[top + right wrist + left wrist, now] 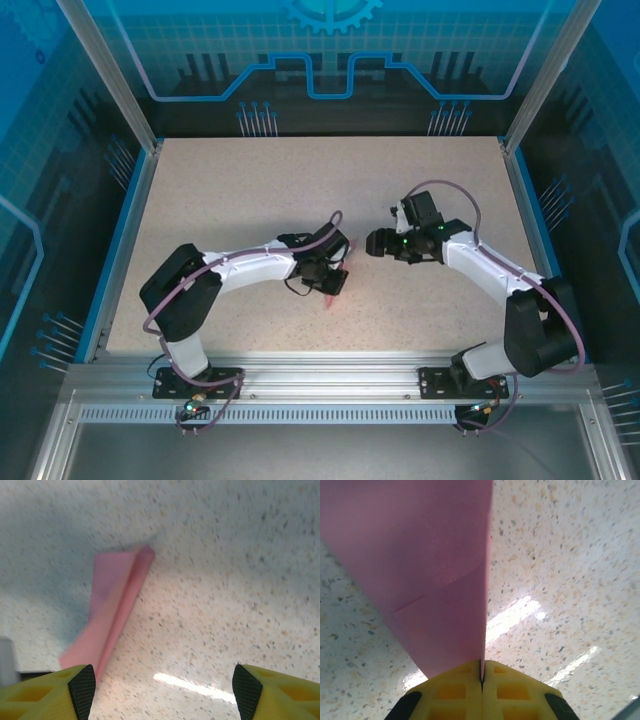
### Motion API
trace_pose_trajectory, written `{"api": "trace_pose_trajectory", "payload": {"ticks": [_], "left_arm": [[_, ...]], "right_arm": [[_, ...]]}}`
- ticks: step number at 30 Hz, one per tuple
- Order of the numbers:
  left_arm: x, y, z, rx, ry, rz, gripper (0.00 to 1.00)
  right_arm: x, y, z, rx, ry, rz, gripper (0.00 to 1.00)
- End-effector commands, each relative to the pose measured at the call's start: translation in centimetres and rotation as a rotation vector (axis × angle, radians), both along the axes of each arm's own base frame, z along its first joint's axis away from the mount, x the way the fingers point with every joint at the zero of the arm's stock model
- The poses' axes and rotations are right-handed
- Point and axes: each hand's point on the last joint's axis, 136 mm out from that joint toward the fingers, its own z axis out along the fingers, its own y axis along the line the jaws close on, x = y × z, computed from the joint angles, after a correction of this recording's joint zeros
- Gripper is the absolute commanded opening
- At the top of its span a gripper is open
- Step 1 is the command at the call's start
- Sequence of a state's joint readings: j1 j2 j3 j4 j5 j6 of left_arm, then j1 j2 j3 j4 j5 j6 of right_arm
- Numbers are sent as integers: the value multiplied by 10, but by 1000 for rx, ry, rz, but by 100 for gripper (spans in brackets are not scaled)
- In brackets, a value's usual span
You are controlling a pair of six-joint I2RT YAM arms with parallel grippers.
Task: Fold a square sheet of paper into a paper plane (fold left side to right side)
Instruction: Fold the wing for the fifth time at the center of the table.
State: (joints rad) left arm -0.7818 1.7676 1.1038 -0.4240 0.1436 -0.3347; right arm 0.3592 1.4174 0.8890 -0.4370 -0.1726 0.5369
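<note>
A: Room around the paper plane (331,296)?
B: The left tool (335,277) is clamped on it, and that arm fills the plane's left side. The right tool (372,243), jaws apart, sits just right of the plane, not touching. The gap between them is narrow.
A: Beyond the plane?
B: Open bench (250,190) all the way to the back wall. There's a free strip in front of it too. The blue side rails (120,240) are well away from the plane.
</note>
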Motion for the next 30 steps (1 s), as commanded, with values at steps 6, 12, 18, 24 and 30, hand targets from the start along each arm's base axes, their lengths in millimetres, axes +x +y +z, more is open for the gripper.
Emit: {"api": "trace_pose_trajectory", "payload": {"ticks": [6,12,18,24,30], "left_arm": [[-2,-7,3,-258,170,58,5],[3,-8,1,-329,210,78,5],[4,-10,-4,-378,248,97,5],[8,-8,-11,-434,282,130,5],[13,-7,-9,-492,303,152,4]], "right_arm": [[-20,25,-11,133,-21,79,75],[-28,43,-20,165,-26,107,75],[-27,58,-29,233,-50,90,72],[-20,62,-36,269,-56,42,67],[-14,71,-45,295,-42,2,62]]}}
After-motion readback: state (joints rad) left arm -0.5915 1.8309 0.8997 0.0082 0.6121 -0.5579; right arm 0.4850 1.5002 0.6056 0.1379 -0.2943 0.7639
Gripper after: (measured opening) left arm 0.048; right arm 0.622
